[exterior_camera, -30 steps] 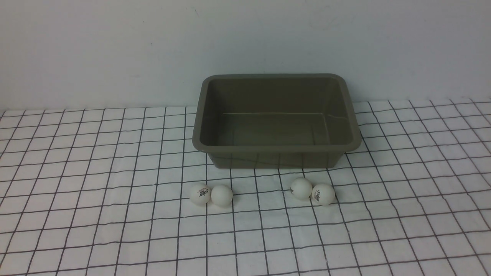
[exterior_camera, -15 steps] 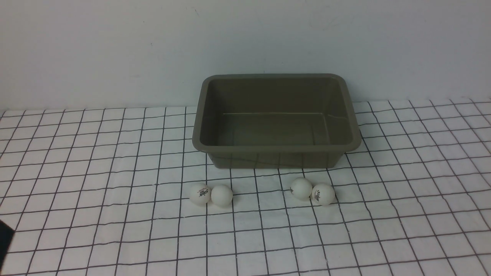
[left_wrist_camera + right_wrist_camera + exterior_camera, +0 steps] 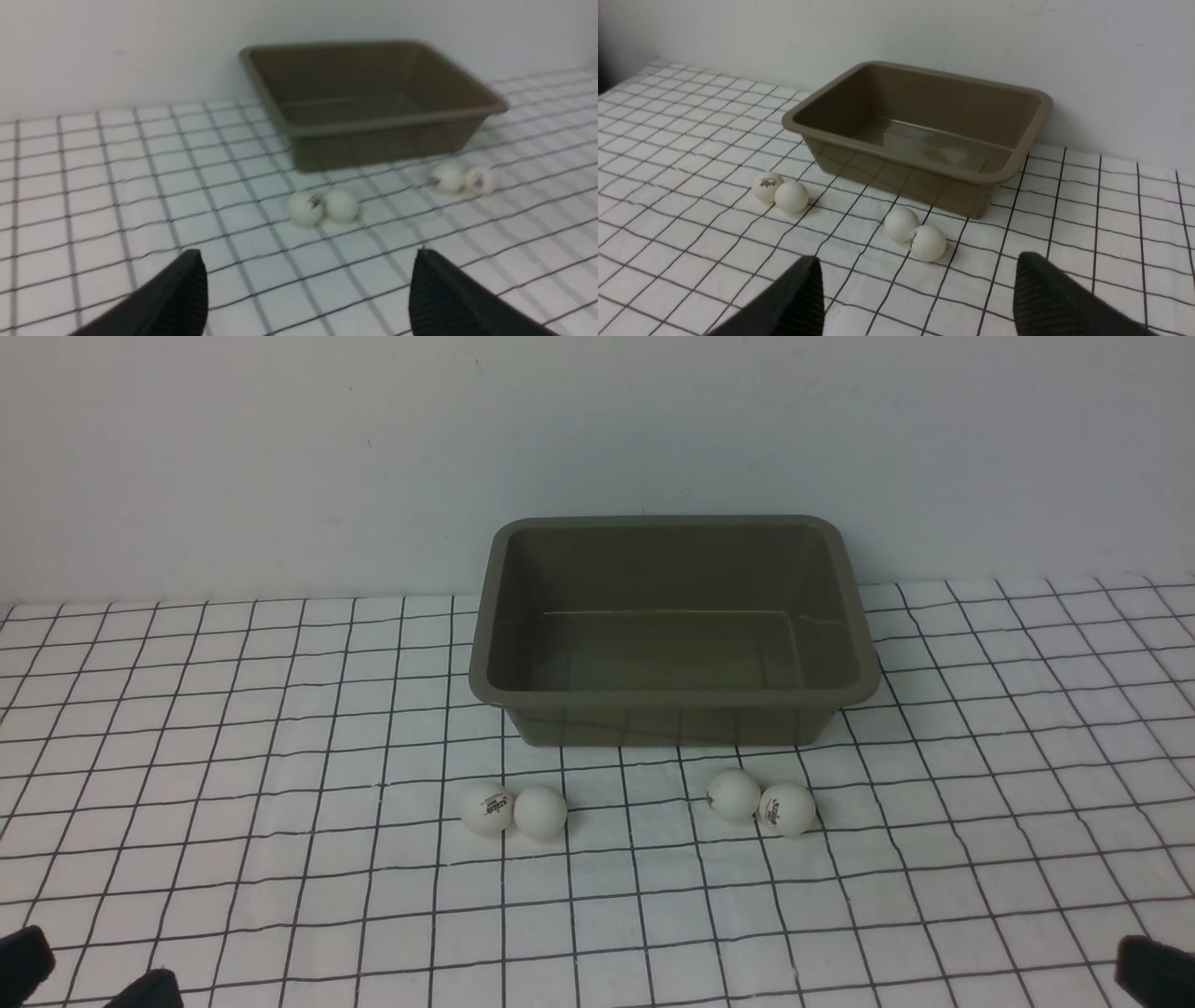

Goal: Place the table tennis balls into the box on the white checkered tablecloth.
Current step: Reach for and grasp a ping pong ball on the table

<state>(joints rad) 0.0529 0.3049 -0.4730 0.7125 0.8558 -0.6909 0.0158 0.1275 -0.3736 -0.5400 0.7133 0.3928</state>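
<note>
The jaws of your left gripper (image 3: 308,266) stand wide apart with nothing between them, and the right gripper (image 3: 917,273) has its jaws parted and empty too. In the front view both only peek in at the bottom corners of the frame, well apart from everything. Ahead of them the four table tennis balls (image 3: 540,812) lie on the white checkered tablecloth (image 3: 233,756) in two touching pairs, the left pair (image 3: 487,807) just left of lower centre and the right pair (image 3: 786,808) just right of it. Both pairs are near the front wall of the box (image 3: 672,695), which sits empty at centre frame. Expect the balls to be very light, hard-shelled and smooth, likely to roll at a nudge or squirt out of a skewed pinch. Take one across its widest girth, and choose the outer ball of a pair so you do not knock its neighbour away.
</note>
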